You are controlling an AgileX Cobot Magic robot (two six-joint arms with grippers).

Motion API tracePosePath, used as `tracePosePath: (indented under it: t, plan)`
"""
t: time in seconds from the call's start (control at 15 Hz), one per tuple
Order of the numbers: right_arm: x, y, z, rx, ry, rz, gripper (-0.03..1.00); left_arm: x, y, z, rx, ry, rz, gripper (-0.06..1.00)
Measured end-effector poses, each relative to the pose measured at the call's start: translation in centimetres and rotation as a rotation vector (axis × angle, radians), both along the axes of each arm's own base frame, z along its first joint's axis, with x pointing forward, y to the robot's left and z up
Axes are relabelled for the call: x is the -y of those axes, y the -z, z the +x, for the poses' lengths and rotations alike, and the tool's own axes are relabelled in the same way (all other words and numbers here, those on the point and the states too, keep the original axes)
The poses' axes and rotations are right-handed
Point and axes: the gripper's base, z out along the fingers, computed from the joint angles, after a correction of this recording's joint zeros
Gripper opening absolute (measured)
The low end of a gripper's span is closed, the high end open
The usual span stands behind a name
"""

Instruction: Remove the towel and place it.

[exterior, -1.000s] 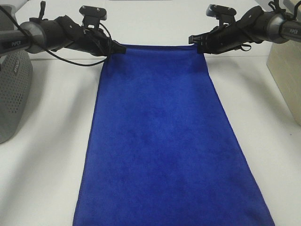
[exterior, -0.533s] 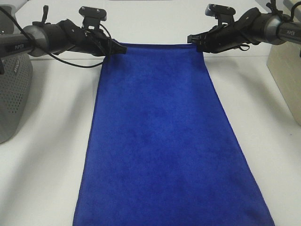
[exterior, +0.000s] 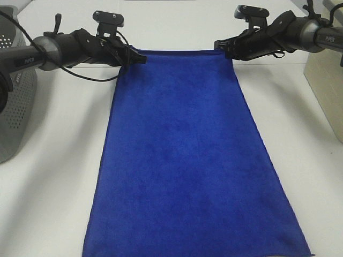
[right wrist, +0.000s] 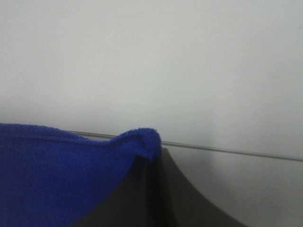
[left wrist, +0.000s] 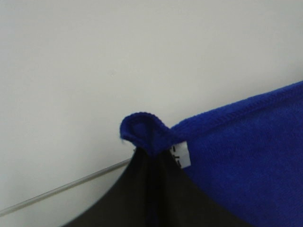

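Note:
The royal-blue towel (exterior: 185, 155) is stretched flat down the middle of the white table, its far edge held between both arms. My left gripper (exterior: 137, 57) is shut on the towel's far left corner; the left wrist view shows that pinched corner (left wrist: 144, 135) with a small white tag (left wrist: 181, 154) beside it. My right gripper (exterior: 221, 47) is shut on the far right corner, which shows folded between the jaws in the right wrist view (right wrist: 142, 139). The towel's near edge (exterior: 198, 252) lies at the bottom of the high view.
A grey perforated basket (exterior: 13, 96) stands at the left edge of the table. A beige box (exterior: 326, 85) stands at the right edge. The white table (exterior: 59, 160) runs bare on both sides of the towel.
The left gripper has moved slightly right and toward the camera with the towel's corner, the right gripper has hardly moved, and the towel's near edge has slid up into view. Both grips are unchanged.

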Motion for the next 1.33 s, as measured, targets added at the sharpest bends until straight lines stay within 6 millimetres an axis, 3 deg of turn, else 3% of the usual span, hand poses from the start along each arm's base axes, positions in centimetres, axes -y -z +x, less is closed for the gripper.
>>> tracePosePath:
  t: [0.13, 0.27, 0.33, 0.47, 0.67, 0.93, 1.13, 1.33]
  plan:
    - [0.0, 0.0, 0.0, 0.004, 0.0, -0.005, 0.12, 0.0, 0.3, 0.0, -0.006, 0.0, 0.0, 0.02]
    - [0.5, 0.0, 0.1, 0.009, 0.007, -0.013, 0.35, -0.2, 0.4, 0.0, -0.008, -0.004, -0.001, 0.11]
    - [0.8, 0.0, 0.1, 0.009, 0.011, -0.018, 0.47, -0.2, 0.4, 0.0, -0.007, -0.005, -0.002, 0.18]
    - [1.0, 0.1, 0.1, -0.004, 0.005, -0.02, 0.61, -0.4, 0.4, 0.1, -0.009, -0.018, -0.02, 0.43]
    - [0.9, 0.5, -0.5, -0.067, -0.047, -0.049, 0.63, -0.6, 0.4, 0.2, -0.027, -0.04, -0.067, 0.63]
    - [0.6, 0.6, -1.3, -0.159, -0.111, -0.049, 0.63, 0.1, 0.0, -0.2, -0.131, 0.024, -0.107, 0.67]
    - [0.2, -2.0, -2.1, -0.21, -0.167, -0.032, 0.64, 0.8, -2.3, -0.5, -0.25, 0.107, -0.131, 0.67]
    - [-0.2, -8.1, -4.0, -0.28, -0.203, 0.028, 0.77, 0.5, -6.8, -2.1, -0.48, 0.114, -0.055, 0.7]
